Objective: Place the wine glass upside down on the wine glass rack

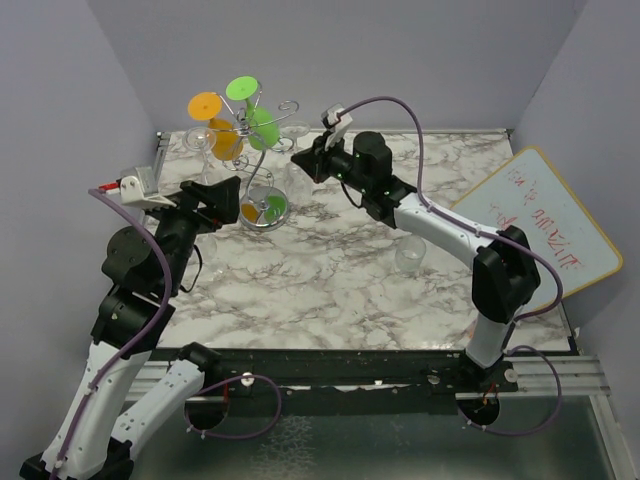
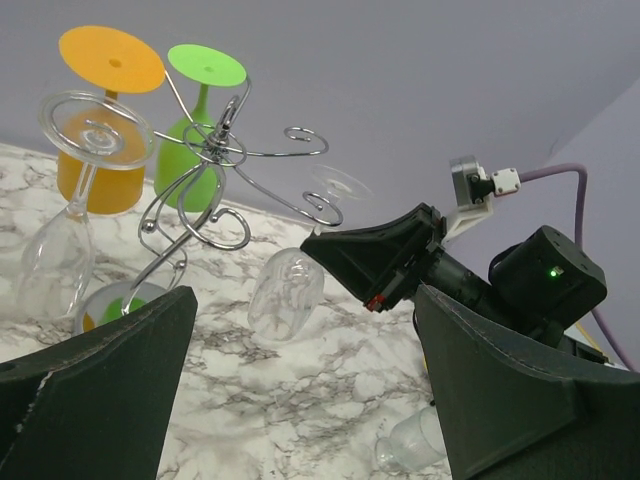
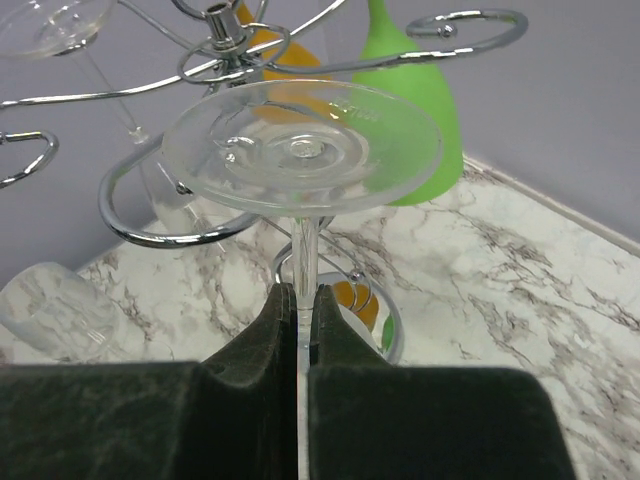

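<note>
Dark fingers (image 3: 250, 350) of the right gripper (image 3: 300, 298) sit pressed together on the thin stem of the wine glass (image 3: 300, 150). The glass is clear and held upside down, its round foot on top. That foot sits over one curled arm of the silver wire rack (image 3: 170, 235). This close view does not settle whether glass and wire touch.

The left wrist view shows what the close view hides. The glass bowl (image 2: 285, 295) hangs below the gripper, tilted and clear of the marble table (image 2: 300, 400). The foot lies just beside the end curl of that arm. The same view shows the left fingers (image 2: 110, 380) spread wide with nothing between them.

From above, the left gripper (image 1: 222, 192) is near the rack's shiny round base (image 1: 265, 212).

An orange glass (image 2: 100, 150), a green glass (image 2: 190, 150) and another clear glass (image 2: 60, 250) already hang foot-up from other arms. A further clear glass (image 1: 410, 255) lies on the table near the right arm. A whiteboard with red writing (image 1: 540, 220) leans at the right edge.
</note>
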